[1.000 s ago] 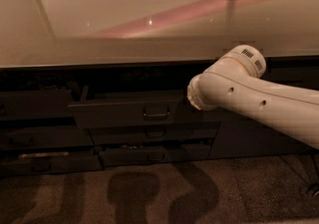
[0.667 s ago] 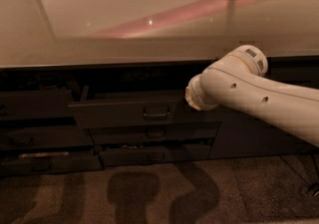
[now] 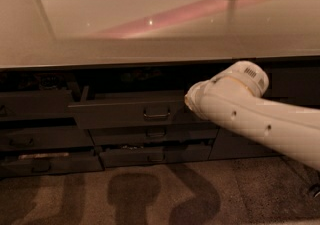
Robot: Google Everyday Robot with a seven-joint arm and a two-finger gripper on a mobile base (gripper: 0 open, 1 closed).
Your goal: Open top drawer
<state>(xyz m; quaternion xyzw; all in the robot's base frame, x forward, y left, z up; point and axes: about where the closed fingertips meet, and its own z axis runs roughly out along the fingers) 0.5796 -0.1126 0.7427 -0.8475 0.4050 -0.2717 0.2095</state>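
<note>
Beneath a glossy beige countertop (image 3: 150,44), the part-open top drawer (image 3: 110,114) and its loop handle (image 3: 156,114) lie just left of the white arm (image 3: 250,116), which hides the gripper at centre right, its state impossible to tell.

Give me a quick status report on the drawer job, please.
Gripper out of sight, hidden behind arm at drawer's right end. Top drawer partly out. Nothing seen blocking its front.

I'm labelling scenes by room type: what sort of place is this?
Probably a kitchen or break-room counter: a long pale countertop over stacked dark drawers, the top drawer partly open. The white arm shows at the right; its gripper is out of view.
</note>
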